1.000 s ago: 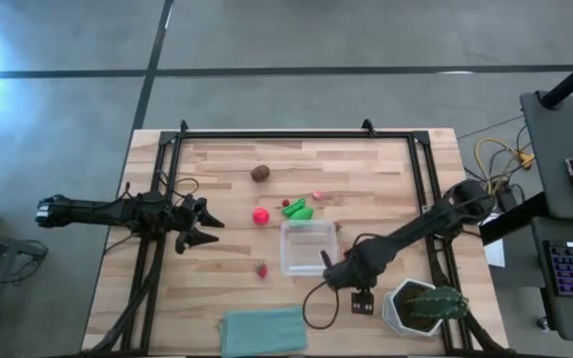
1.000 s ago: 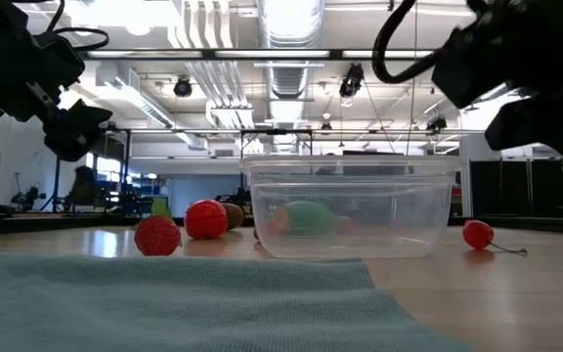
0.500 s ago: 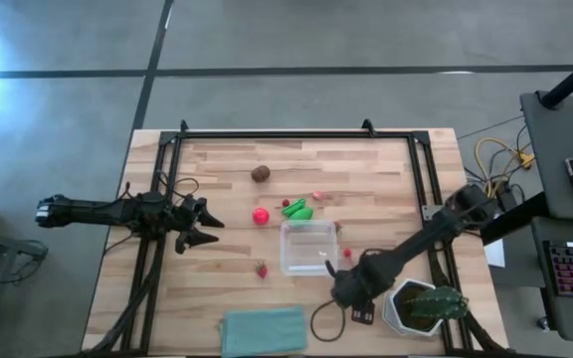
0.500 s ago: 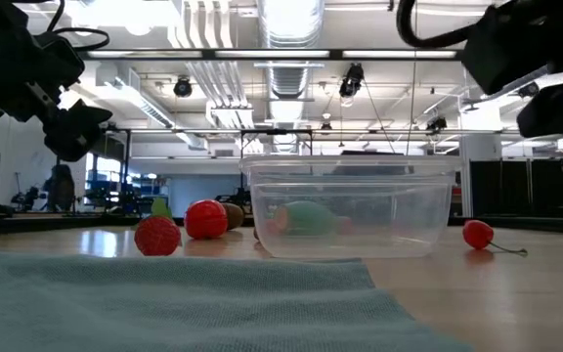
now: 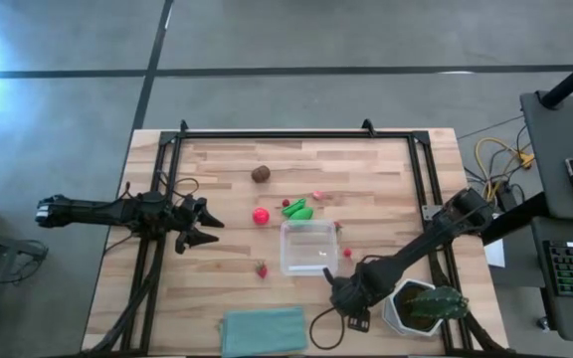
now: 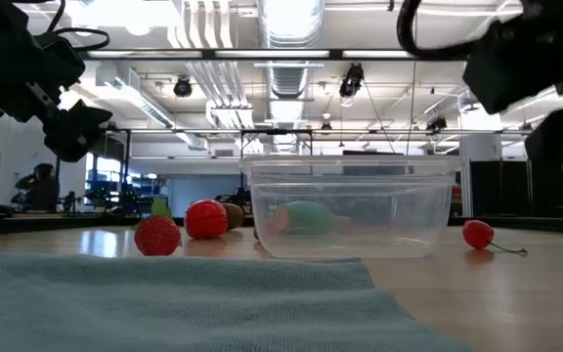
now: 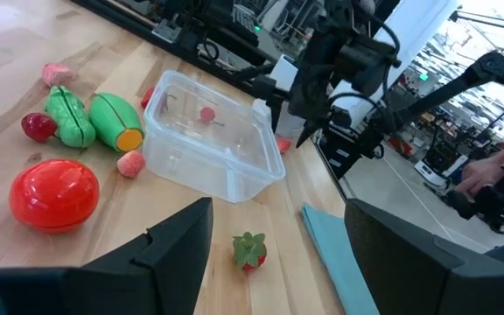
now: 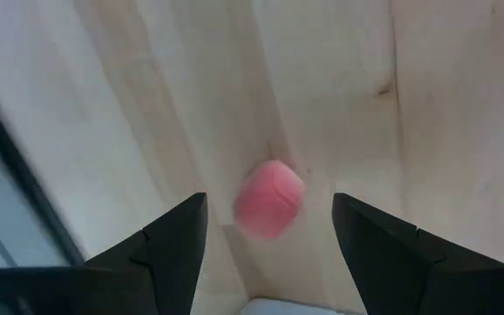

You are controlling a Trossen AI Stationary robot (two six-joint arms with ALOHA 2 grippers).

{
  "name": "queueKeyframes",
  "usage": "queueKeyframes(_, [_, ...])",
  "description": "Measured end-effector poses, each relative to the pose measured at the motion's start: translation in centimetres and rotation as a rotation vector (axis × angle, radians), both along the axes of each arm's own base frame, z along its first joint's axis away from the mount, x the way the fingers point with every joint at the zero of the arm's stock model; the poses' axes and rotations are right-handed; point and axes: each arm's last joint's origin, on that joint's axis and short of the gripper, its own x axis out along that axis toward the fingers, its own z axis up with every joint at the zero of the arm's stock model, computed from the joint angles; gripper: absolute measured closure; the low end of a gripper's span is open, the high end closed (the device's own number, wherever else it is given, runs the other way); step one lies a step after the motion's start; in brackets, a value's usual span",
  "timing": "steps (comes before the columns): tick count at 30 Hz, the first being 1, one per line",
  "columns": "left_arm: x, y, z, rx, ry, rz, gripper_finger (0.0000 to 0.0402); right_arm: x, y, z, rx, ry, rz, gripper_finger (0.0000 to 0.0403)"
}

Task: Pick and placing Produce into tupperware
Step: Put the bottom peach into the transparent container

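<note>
Wooden table [image 5: 217,288] under you: the tupperware [image 5: 307,247] sits mid-table, long axis running front to back. Your right pincer [image 8: 265,229] hangs spread above a small pink piece [image 8: 270,197] beside it. Your left pincer [image 5: 205,225], also spread, waits at the left edge.

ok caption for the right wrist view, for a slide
Open right claw poised above a small pink produce piece on the wooden table.
</note>
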Motion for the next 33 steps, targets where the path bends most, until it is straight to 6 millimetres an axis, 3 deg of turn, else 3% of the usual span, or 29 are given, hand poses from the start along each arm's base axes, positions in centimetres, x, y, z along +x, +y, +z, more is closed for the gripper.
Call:
queueKeyframes(17, [0.0, 0.0, 0.0, 0.0, 0.004, 0.0, 0.0155, -0.7, 0.9, -1.2, -0.051, 0.019, -0.034, 0.0175])
queueKeyframes(33, [0.0, 0.0, 0.0, 0.0, 0.004, 0.0, 0.0155, -1.0, 0.8, -1.5, -0.096, 0.024, -0.12, 0.0253])
